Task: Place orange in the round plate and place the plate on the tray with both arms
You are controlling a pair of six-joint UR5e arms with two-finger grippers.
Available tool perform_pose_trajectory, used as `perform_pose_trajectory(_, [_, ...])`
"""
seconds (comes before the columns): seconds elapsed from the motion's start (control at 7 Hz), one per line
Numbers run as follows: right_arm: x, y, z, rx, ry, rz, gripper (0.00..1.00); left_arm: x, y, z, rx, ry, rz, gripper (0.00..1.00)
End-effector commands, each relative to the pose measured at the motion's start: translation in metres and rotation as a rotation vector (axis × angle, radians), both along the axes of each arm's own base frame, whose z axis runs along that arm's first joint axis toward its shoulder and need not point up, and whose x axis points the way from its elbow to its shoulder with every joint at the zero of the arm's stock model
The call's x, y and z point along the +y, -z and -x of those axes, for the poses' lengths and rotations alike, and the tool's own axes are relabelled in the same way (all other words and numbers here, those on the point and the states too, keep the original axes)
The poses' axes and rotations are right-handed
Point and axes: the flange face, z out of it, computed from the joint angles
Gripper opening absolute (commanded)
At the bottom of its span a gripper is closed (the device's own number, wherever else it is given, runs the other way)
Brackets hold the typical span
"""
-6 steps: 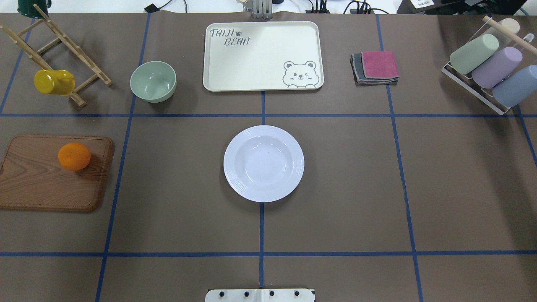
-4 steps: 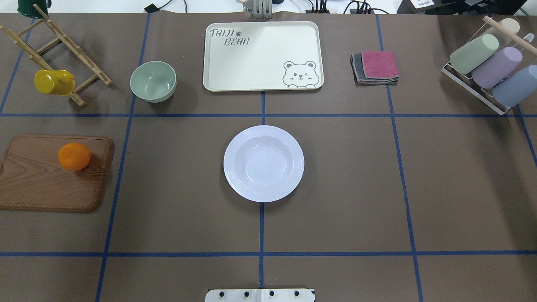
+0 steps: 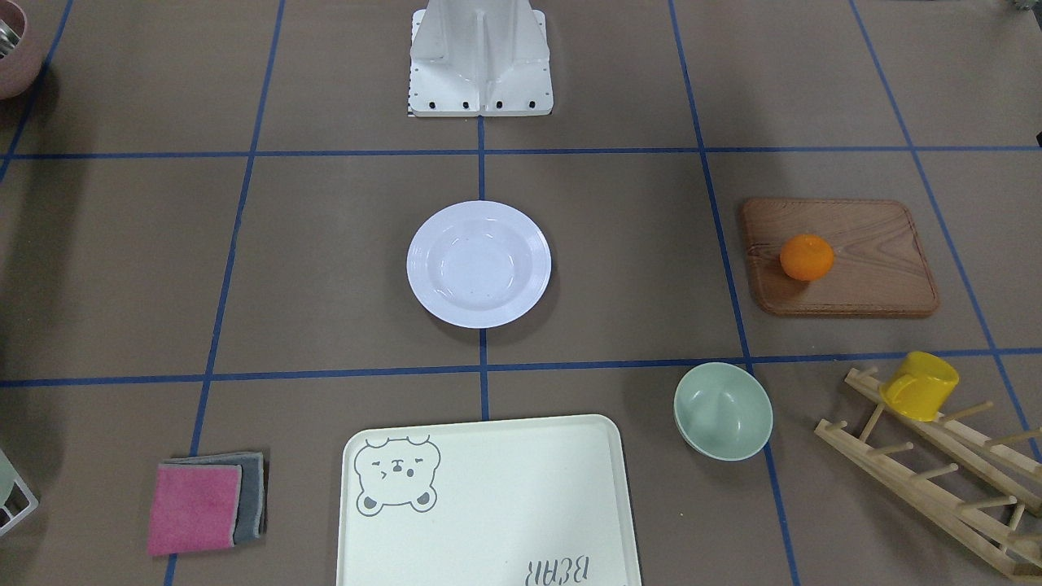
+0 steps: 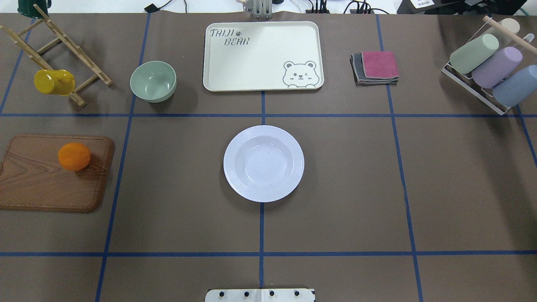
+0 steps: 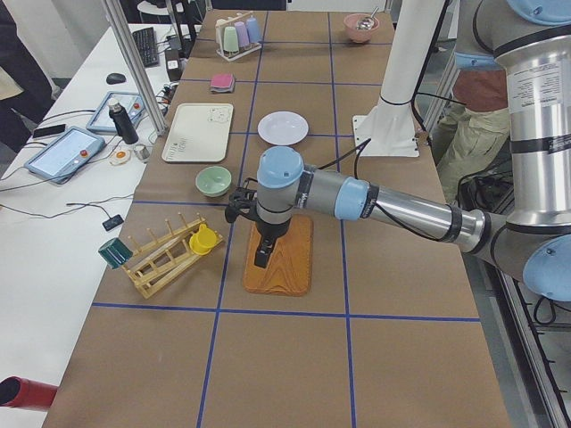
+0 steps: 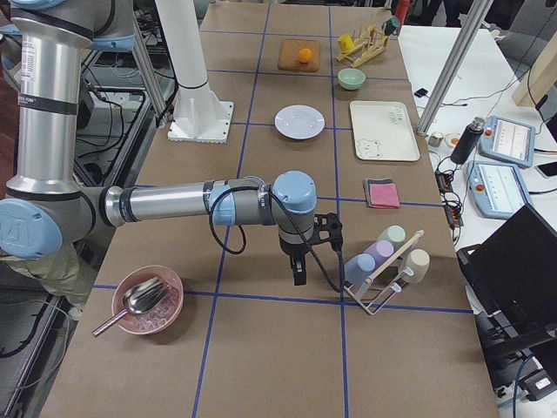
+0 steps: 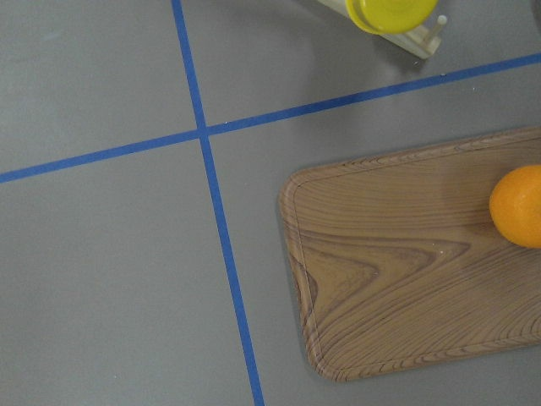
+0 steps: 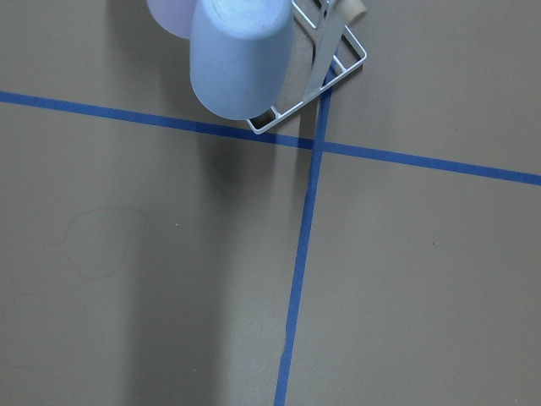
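Entry: start of the pick, nothing yet in hand.

Left gripper (image 5: 261, 254) hung pointing down over the wooden cutting board (image 4: 37, 184). We could see it in the left side view only, so we could not tell how far its jaws stood apart. No fingers showed in the left wrist view, and nothing appeared to be held.

The orange (image 4: 74, 156) sat on the board below the left jaws. It lay off their line: in the left wrist view it (image 7: 517, 205) was cut by the right edge, not centred. We judged that a sideways shift towards the fruit was needed before any descent. The orange is round, so we noted no long axis and no preferred jaw angle.

Right gripper (image 6: 298, 270) hung over bare table just beside the wire cup rack (image 6: 379, 261), at the opposite end of the table. Its opening could not be told either. It was well apart from the orange, so the left arm was plainly the nearer one for this pick.

Containers:
- Round plate (image 4: 230, 164): empty, between the two grippers, well apart from both.
- Tray (image 4: 260, 58): empty, beyond the plate, apart from it.
- Pale green bowl (image 4: 153, 82): empty, on the left gripper's side, near the board.
- Pink bowl (image 6: 146, 300): held a metal scoop, near the right arm.

Risk, as we judged it: the orange could roll on the flat board if one finger nudged it first.
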Motion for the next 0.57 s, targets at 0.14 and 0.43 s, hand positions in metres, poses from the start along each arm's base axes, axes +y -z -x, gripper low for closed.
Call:
perform_pose_trajectory(0.14, [-0.001,0.003,0.005,-0.012,0.002,-0.006,1.00,-0.004,0.019,-0.011,0.036,0.000,-0.115,0.99])
perform_pose_trajectory(0.43, [-0.004,0.008,0.016,-0.015,-0.009,0.005,1.00,-0.007,0.033,-0.079,0.102,0.032,-0.010,0.99])
